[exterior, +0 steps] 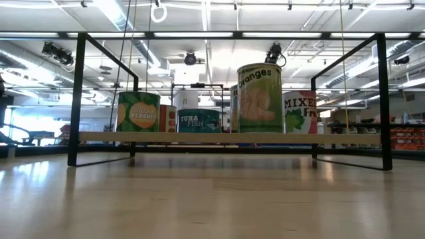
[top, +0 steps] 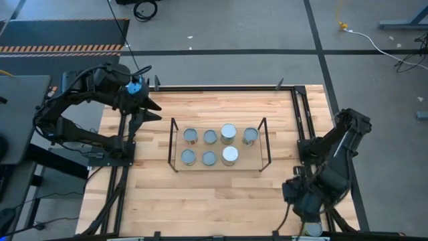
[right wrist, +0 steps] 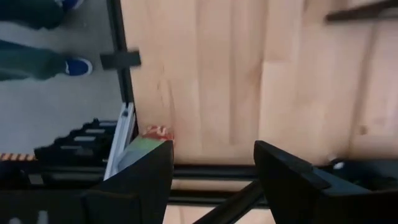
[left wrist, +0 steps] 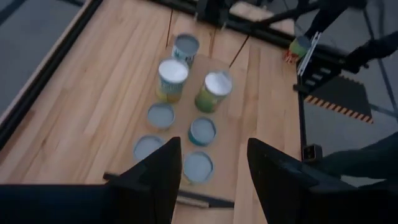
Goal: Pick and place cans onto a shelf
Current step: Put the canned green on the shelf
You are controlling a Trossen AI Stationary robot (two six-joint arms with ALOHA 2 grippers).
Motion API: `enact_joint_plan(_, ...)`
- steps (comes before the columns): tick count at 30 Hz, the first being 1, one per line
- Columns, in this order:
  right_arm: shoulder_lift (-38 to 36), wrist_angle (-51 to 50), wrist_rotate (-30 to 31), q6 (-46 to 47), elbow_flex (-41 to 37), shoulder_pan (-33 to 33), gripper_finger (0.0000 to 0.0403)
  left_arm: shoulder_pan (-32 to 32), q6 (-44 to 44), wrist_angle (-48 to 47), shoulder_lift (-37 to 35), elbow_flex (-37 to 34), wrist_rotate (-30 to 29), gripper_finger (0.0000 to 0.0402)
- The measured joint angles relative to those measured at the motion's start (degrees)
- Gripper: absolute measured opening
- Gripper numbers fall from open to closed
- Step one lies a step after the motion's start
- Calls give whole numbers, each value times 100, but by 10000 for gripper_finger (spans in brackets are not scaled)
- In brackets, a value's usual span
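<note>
The black wire shelf [top: 172, 144] stands mid-table with a thin board across it [exterior: 199, 137]. Several cans stand upright on the board in two rows [top: 209, 137], two of them with bright white tops [top: 229, 155]. The low view shows labels for peaches [exterior: 138, 111], tuna [exterior: 199, 121] and oranges [exterior: 259, 97]. My left gripper [top: 150, 110] hovers open and empty at the far left of the shelf, with the cans ahead of it [left wrist: 214, 152]. My right gripper [top: 309, 224] is open at the table's near right corner [right wrist: 214, 155].
The black metal frame [top: 294, 114] edges the wooden table. A green and red can-like thing [right wrist: 146, 142] sits by a white bracket inside the frame near my right gripper. A person's shoe [right wrist: 74, 65] shows on the floor beyond. Bare wood [top: 214, 201] lies in front of the shelf.
</note>
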Motion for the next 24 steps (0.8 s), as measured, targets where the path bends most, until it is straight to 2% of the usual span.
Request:
enact_joint_plan(7,0,779,-497,665,-848,594,229,0,2,498,0,0,-1,188)
enact_joint_plan(15,7,1011,-315,814,-965,921,229,0,2,957,0,1,0,188)
enact_joint_plan(19,15,1790,-415,1113,-1281,985,228,0,1,1062,0,1,-2,188)
enact_joint_plan(24,22,2815,-866,1609,-1945,1058,220,0,0,1086,0,1,-1,188)
